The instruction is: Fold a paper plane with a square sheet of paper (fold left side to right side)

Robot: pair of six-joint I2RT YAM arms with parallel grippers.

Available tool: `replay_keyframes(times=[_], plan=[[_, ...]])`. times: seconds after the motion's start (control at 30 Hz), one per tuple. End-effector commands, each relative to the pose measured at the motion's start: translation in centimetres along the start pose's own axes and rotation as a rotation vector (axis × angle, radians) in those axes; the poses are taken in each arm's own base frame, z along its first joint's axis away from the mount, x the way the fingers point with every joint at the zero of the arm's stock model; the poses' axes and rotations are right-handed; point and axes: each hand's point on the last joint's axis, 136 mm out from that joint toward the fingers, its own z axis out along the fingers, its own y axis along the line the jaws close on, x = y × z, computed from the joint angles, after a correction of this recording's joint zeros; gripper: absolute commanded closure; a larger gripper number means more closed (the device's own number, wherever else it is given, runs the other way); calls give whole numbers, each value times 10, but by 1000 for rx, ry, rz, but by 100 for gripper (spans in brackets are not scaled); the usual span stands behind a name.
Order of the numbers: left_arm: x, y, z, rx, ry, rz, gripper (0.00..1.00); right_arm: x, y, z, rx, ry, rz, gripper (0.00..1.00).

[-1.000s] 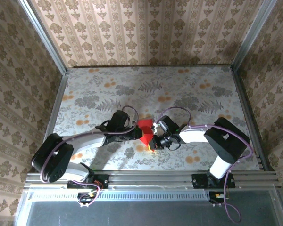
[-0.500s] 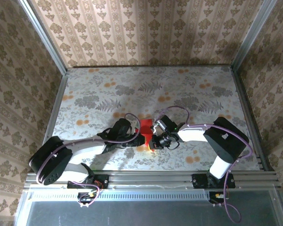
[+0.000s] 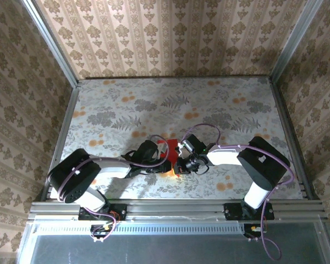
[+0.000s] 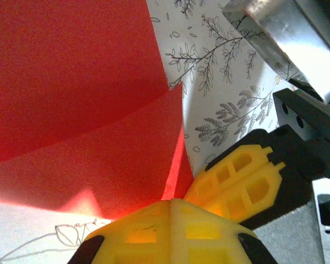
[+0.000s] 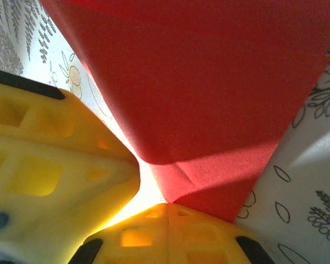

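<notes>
Hands first: your left hand is sitting fully closed, tips touching the sheet's near corner at 6 o'clock. Your right hand is closed too, meeting it from 3 o'clock. Beyond them the square sheet of paper is lying part-folded on the counter. It is looking thin, light and springy, so you're probably best gripping an edge beside the crease.

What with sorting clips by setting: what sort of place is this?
Probably a purpose-built robot test cell: a floral-print table boxed in by wallpapered panels on metal framing, with the left arm and right arm bolted to an aluminium rail.
</notes>
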Motion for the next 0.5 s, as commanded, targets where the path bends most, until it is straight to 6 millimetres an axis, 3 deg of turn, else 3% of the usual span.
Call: replay_keyframes(times=[0.0, 0.47], plan=[[-7, -9, 5, 27, -16, 2, 99, 46, -88, 10, 352, 104, 112, 100], [7, 36, 10, -137, 22, -81, 100, 51, -90, 7, 379, 127, 103, 100]])
